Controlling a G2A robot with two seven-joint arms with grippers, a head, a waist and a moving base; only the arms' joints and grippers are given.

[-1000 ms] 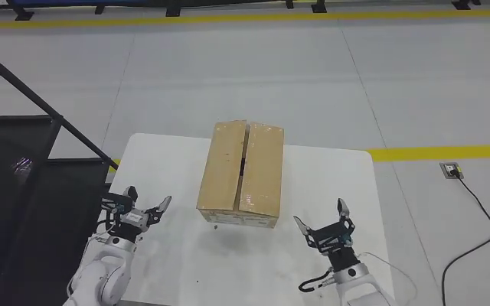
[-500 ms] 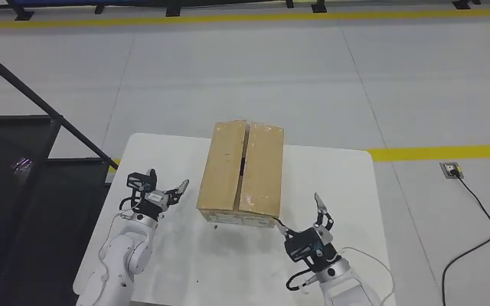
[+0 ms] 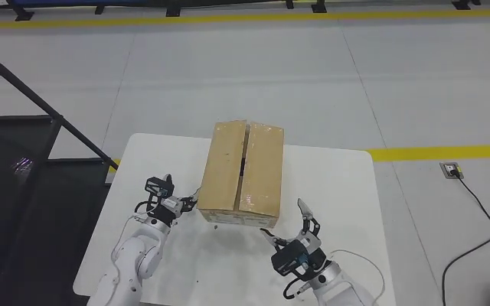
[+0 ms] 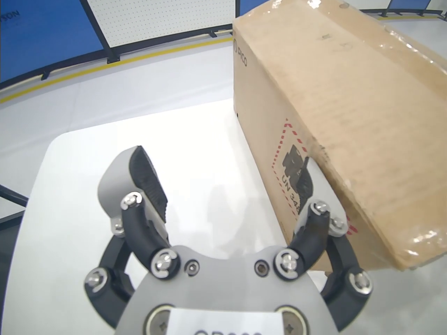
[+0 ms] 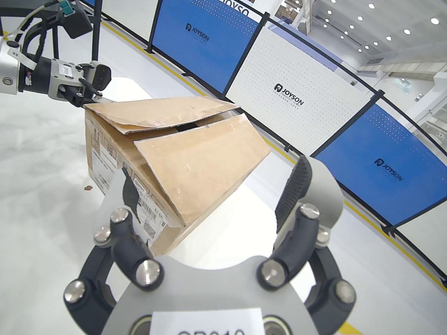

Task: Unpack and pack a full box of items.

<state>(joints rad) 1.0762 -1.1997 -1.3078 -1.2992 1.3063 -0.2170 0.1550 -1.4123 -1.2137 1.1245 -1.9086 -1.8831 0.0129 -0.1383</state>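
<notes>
2 nearly closed flaps [image 3: 230,164] hide the inside of the box [image 4: 279,106]; left pincer [image 4: 220,169] and right pincer [image 5: 213,176] both spread.

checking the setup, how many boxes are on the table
1. The box sits at the middle of the table, left gripper open at its near left corner, right gripper open by its near right corner. None seems hidden.

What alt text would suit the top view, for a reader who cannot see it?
A brown cardboard box with its top flaps folded down stands in the middle of a white rounded table. The open left gripper and open right gripper sit at its two near corners.
</notes>
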